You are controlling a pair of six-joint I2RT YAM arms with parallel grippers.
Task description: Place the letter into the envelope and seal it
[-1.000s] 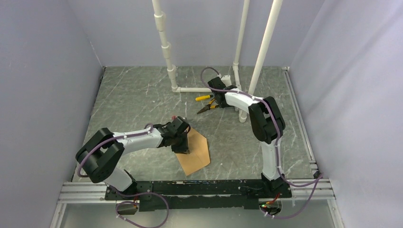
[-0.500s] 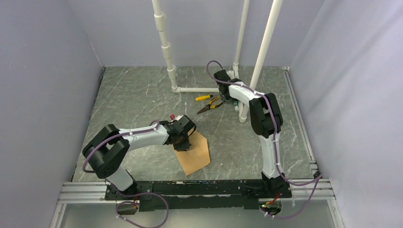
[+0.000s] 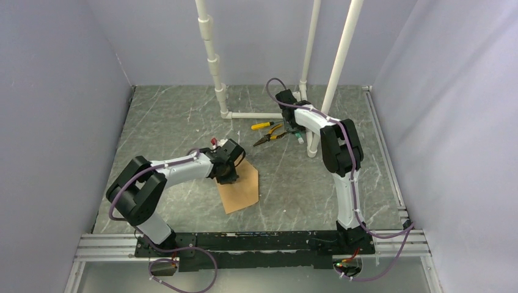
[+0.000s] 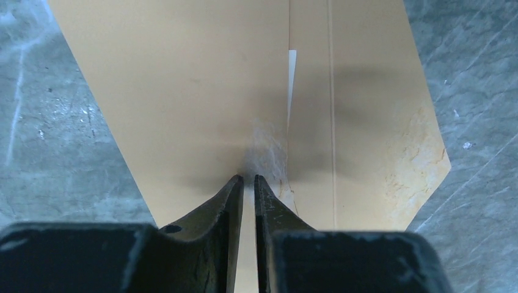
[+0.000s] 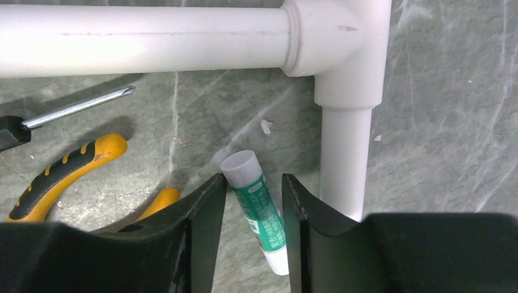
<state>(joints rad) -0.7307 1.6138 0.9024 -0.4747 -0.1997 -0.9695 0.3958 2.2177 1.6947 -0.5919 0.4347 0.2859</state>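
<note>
The brown envelope (image 3: pixel 241 192) lies flat on the grey marbled table (image 3: pixel 177 122), left of centre. My left gripper (image 3: pixel 229 178) stands on it, inside the edges. In the left wrist view the fingers (image 4: pixel 232 201) are shut to a thin slit, tips pressed down on the envelope (image 4: pixel 183 91) beside a seam with a white sliver. The letter is hidden as a separate sheet. At the back, my right gripper (image 5: pixel 253 177) is open around a tilted green and white glue stick (image 5: pixel 259 213), which also shows from above (image 3: pixel 300 139).
Yellow-handled pliers (image 3: pixel 272 137) and a screwdriver (image 3: pixel 262 126) lie just left of the right gripper. White pipes (image 3: pixel 256 115) run along the table and rise at the back; one upright pipe (image 5: pixel 342 159) stands close to the right finger. Walls enclose three sides.
The left gripper slid up and left, and the envelope's pointed side still sticks out to the right. The right gripper moved right from the pliers and narrowed around the glue stick.
</note>
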